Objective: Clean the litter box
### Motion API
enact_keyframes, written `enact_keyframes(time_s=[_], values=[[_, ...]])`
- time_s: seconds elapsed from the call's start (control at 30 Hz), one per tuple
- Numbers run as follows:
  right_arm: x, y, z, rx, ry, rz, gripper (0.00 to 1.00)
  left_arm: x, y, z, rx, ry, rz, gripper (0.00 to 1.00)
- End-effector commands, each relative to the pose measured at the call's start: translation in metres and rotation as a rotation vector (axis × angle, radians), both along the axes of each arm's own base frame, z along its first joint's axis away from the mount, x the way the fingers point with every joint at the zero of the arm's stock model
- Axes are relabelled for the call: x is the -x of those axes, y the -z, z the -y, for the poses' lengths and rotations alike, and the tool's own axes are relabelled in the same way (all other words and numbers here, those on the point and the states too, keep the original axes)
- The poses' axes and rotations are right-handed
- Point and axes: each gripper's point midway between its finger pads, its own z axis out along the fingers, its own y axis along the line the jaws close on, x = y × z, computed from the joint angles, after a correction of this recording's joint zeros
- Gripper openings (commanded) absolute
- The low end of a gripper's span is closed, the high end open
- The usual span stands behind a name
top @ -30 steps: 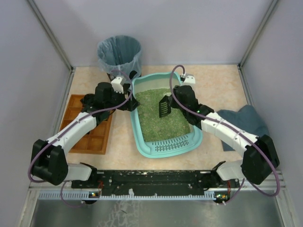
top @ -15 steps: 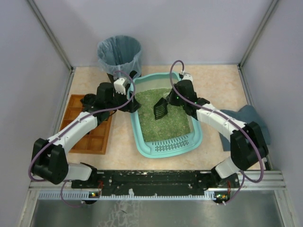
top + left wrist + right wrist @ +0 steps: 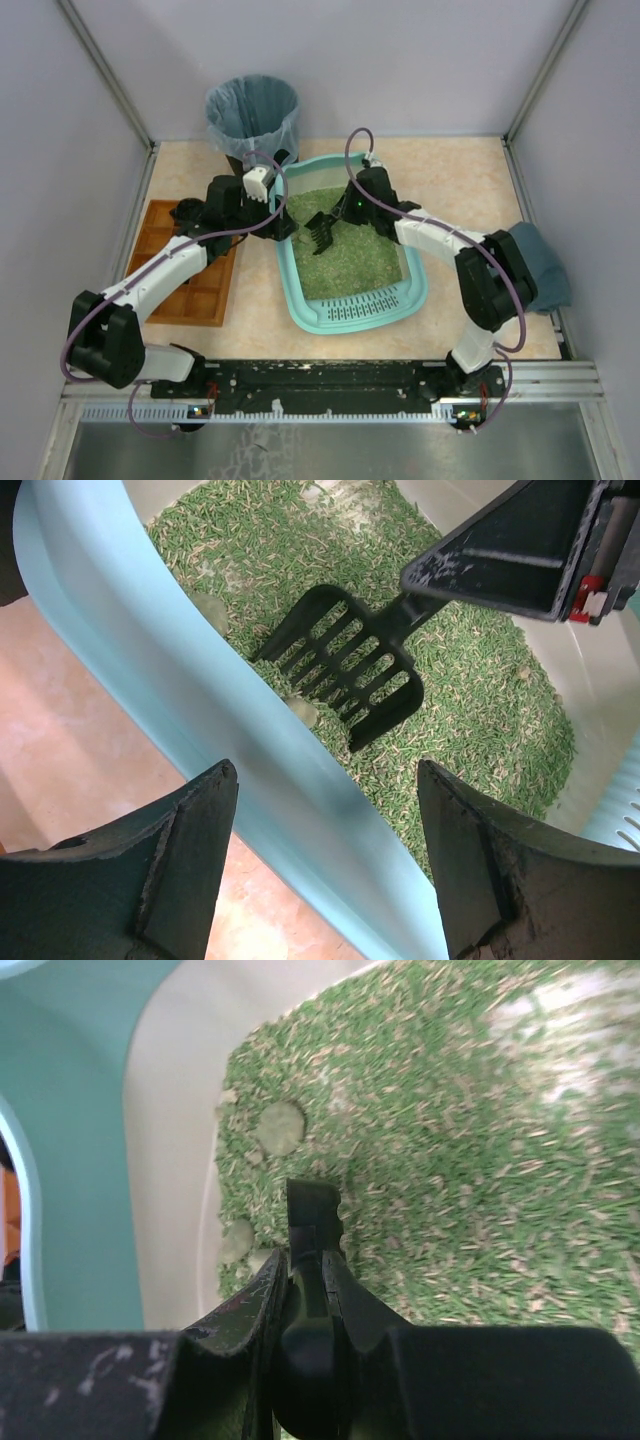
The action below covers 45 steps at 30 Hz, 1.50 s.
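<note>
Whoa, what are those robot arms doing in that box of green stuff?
They are cleaning a litter box. The right gripper grips a black slotted scoop, its head down in the green litter by the box's left wall, near some pale clumps. The left gripper has open jaws, one on either side of that wall's rim. A lined bin stands behind the box.

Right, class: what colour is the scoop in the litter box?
The scoop is black; clearest in the left wrist view.
</note>
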Motion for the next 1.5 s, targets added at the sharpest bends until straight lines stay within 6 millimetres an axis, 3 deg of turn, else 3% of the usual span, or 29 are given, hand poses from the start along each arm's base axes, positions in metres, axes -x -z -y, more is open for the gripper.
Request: enact_keyframes(time_s=[0.0,0.13,0.27,0.53,0.9,1.1,1.3,1.47], values=[[0.044,0.039,-0.038,-0.099,-0.127,-0.166,0.0,-0.006,-0.012,0.005,0.006,0.014,0.034,0.78],[0.053,0.044,-0.048,-0.198,-0.132,-0.203,0.0,-0.005,-0.013,0.005,0.003,0.015,0.036,0.78],[0.051,0.036,-0.04,-0.19,-0.101,-0.162,0.0,-0.005,-0.013,0.004,0.001,0.011,0.036,0.78],[0.041,-0.01,-0.008,-0.262,0.009,-0.044,0.0,-0.006,-0.015,0.002,-0.005,-0.003,0.045,0.79],[0.037,-0.046,0.024,-0.317,0.102,0.036,0.0,-0.008,-0.021,-0.005,-0.019,-0.034,0.079,0.8],[0.037,-0.055,0.042,-0.334,0.133,0.067,0.0,-0.006,-0.026,-0.005,-0.01,-0.03,0.1,0.82],[0.039,-0.055,0.056,-0.377,0.109,0.047,0.0,-0.01,-0.036,-0.024,-0.036,-0.124,0.173,0.84],[0.041,-0.065,0.061,-0.447,0.082,0.064,0.0,-0.011,-0.042,-0.028,-0.032,-0.144,0.201,0.84]])
